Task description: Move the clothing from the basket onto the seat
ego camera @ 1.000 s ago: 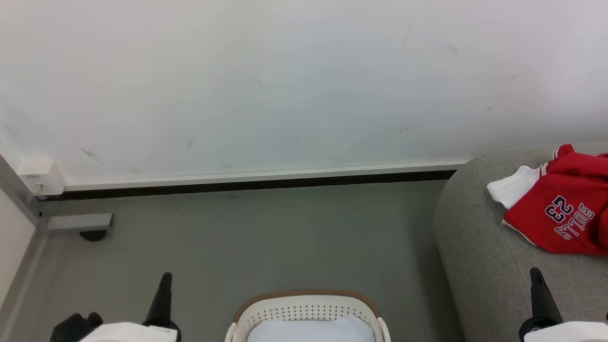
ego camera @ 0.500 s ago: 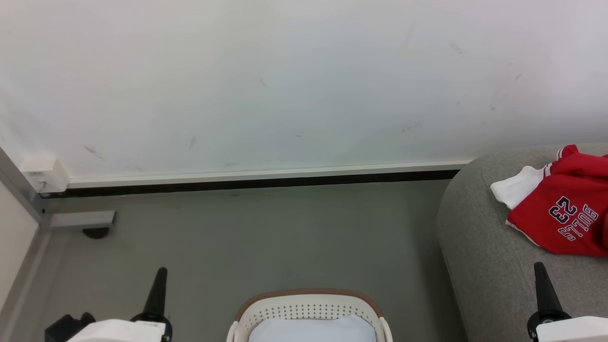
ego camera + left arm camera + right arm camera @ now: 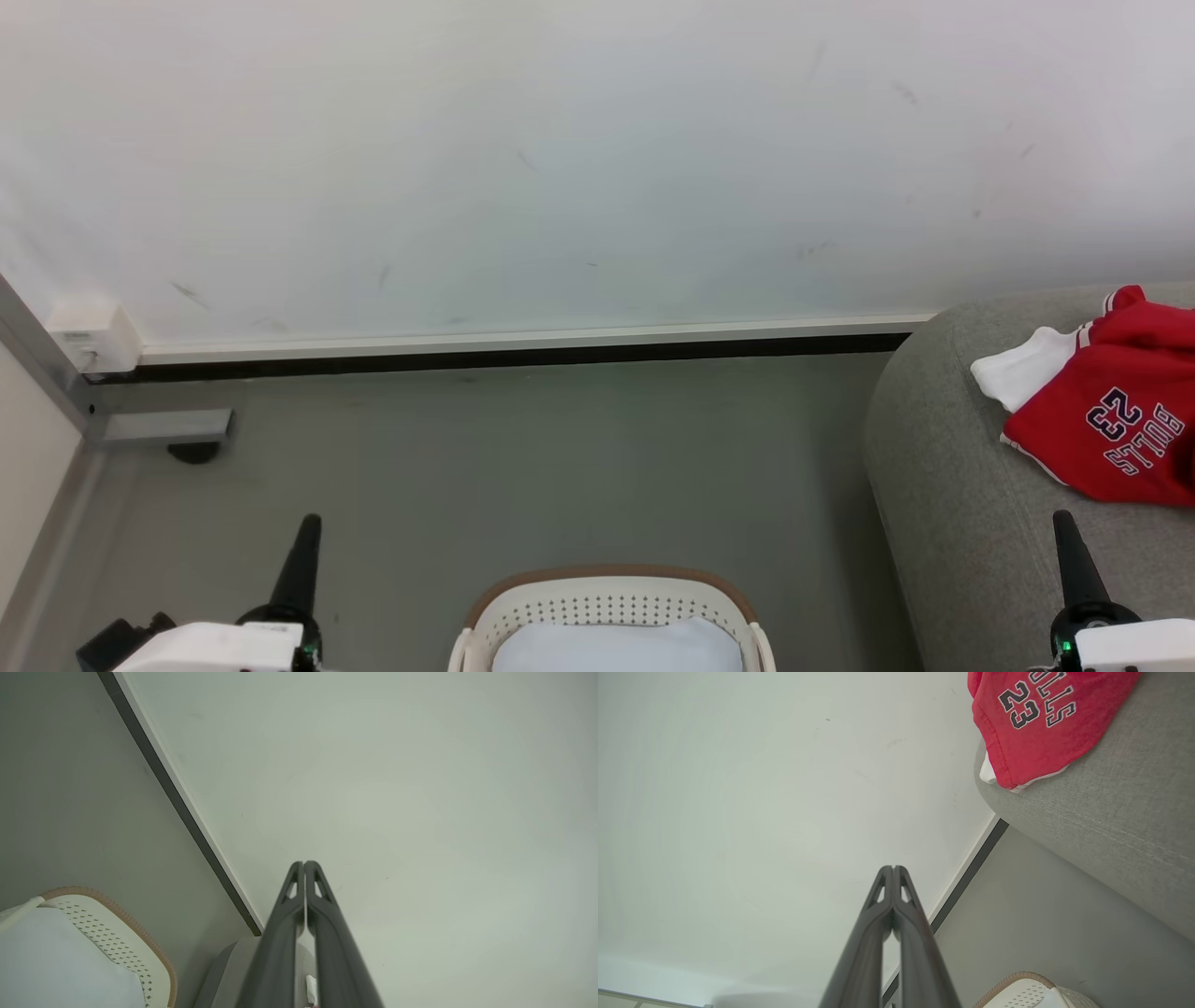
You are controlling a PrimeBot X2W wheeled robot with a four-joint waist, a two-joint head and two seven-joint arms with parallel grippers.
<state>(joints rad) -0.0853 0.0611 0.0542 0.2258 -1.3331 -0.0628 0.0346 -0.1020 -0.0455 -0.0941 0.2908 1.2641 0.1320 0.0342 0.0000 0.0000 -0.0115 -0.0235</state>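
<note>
My left gripper (image 3: 309,521) is fully closed, fingers pressed together tip to tip, holding nothing. It points up over the grey floor (image 3: 523,457), left of the basket (image 3: 607,577). My right gripper (image 3: 1063,519) is likewise closed and empty, standing over the front of the seat (image 3: 934,485). The clothing (image 3: 1106,425), red with white trim and "BULLS 23" lettering, lies on the seat's top near the wall (image 3: 560,168), apart from both grippers. The basket sits on the floor between my arms. A pale smooth mass (image 3: 616,649) lies inside it; I cannot identify it.
</note>
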